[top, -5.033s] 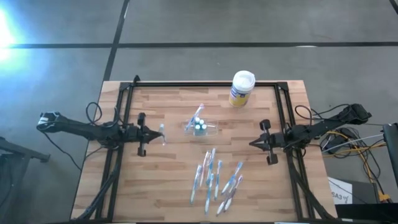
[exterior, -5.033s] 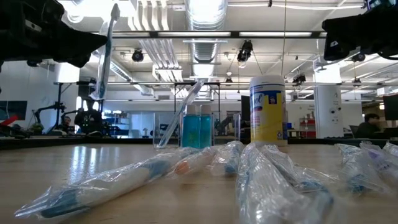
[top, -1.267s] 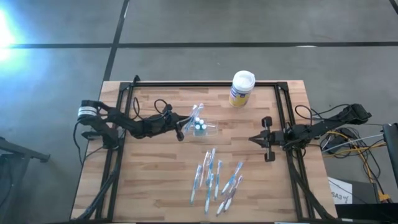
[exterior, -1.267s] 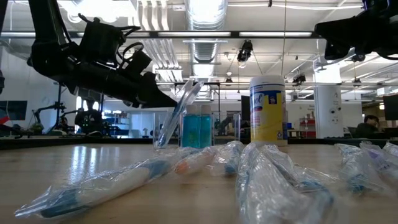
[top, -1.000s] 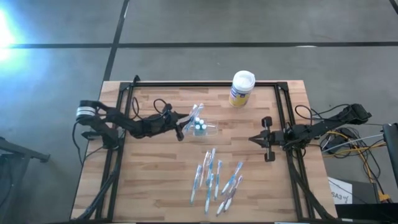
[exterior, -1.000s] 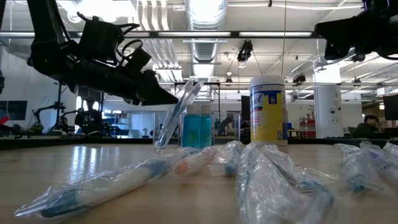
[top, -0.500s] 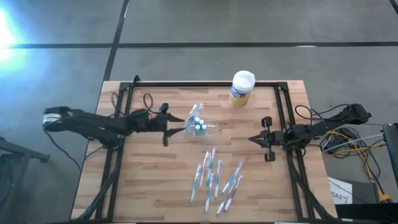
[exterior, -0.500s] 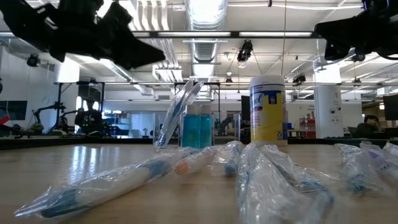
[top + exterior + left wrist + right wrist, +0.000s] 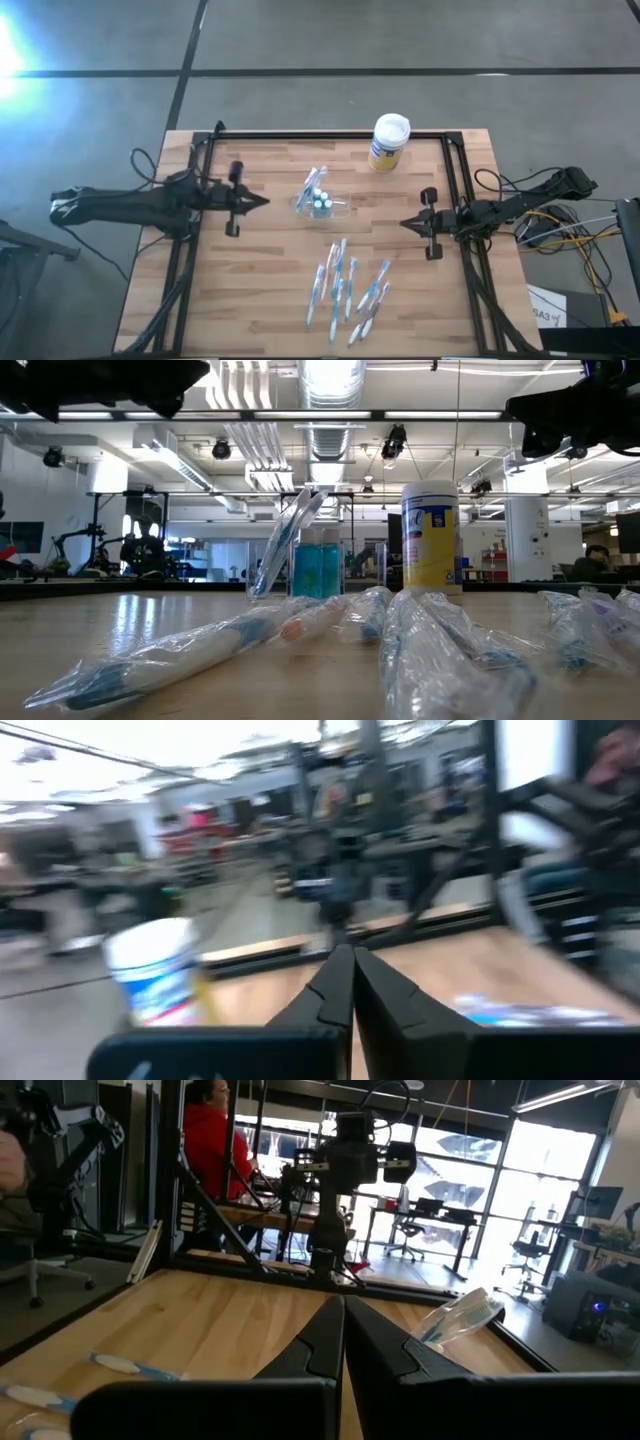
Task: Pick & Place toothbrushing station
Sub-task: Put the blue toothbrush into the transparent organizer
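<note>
The toothbrushing station [image 9: 322, 201] is a clear holder standing on the wooden table's middle, with blue items in it and two clear-wrapped toothbrushes [image 9: 286, 540] leaning out of its top. It also shows in the low view [image 9: 305, 568] and the right wrist view [image 9: 462, 1318]. My left gripper [image 9: 262, 202] is shut and empty, level above the table, a hand's width left of the station. My right gripper [image 9: 403, 224] is shut and empty, level, to the station's right.
Several wrapped toothbrushes [image 9: 347, 288] lie on the near half of the table. A yellow canister with a white lid [image 9: 389, 141] stands at the far edge. A black frame [image 9: 330, 134] runs along the table's far edge and sides. A person in red [image 9: 208, 1142] is beyond the table.
My left gripper has drawn back from the station toward the table's left edge, risen and tipped up from slanting down to level. The station has stayed where it was, but two toothbrushes now lean in it instead of one.
</note>
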You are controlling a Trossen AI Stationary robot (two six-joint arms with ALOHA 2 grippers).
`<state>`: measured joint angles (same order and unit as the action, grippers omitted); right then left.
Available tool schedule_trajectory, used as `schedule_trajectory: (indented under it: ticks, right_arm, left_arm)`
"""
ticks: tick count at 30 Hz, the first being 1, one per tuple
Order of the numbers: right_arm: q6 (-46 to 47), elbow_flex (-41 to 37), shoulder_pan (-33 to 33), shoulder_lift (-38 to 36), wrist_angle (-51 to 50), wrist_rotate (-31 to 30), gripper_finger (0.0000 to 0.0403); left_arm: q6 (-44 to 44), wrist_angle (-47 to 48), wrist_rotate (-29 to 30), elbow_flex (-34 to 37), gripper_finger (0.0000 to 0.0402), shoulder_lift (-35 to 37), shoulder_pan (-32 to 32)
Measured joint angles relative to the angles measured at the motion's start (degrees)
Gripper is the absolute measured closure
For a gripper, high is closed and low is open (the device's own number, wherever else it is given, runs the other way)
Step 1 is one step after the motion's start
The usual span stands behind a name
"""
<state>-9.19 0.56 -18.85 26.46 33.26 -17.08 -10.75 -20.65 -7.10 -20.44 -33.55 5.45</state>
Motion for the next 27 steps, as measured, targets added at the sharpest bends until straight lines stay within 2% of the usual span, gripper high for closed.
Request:
schedule_trajectory:
  ticks: [3, 5, 7, 12, 14, 18, 21, 27]
  right_arm:
    - [-0.3, 0.0, 0.0, 0.0, 0.0, 0.0, 0.0394]
    - [-0.9, 0.0, 0.0, 0.0, 0.0, 0.0, 0.0394]
    - [-1.8, 0.0, 0.0, 0.0, 0.0, 0.0, 0.0394]
    - [-3.3, 0.0, 0.0, 0.0, 0.1, 0.0, 0.0394]
    - [-3.1, 0.0, 0.0, 0.0, 0.1, 0.0, 0.0394]
    - [-2.9, 0.0, 0.0, 0.0, 0.1, 0.0, 0.0394]
    - [-3.2, 0.0, 0.0, 0.0, 0.0, 0.0, 0.0394]
    - [-1.7, 0.0, 0.0, 0.0, 0.0, 0.0, 0.0394]
  left_arm:
    - [-3.3, 5.6, 8.1, 0.0, 0.0393, 4.5, 0.0]
    - [-5.2, 8.1, 10.8, 0.1, 0.0396, 6.6, 0.1]
    - [-6.7, 10.3, 9.0, 0.2, 0.0398, 8.0, 0.1]
    - [-7.7, 12.0, 0.2, 1.6, 0.0394, 9.3, 0.0]
    - [-4.7, 11.7, 1.0, 2.1, 0.0395, 9.5, 0.0]
    - [0.4, 14.4, 8.0, 2.1, 0.0397, 10.7, 0.1]
    - [-0.1, 16.3, 8.3, 2.4, 0.0395, 12.3, 0.0]
    - [1.5, 10.9, 8.5, 8.2, 0.0398, 15.5, 0.0]
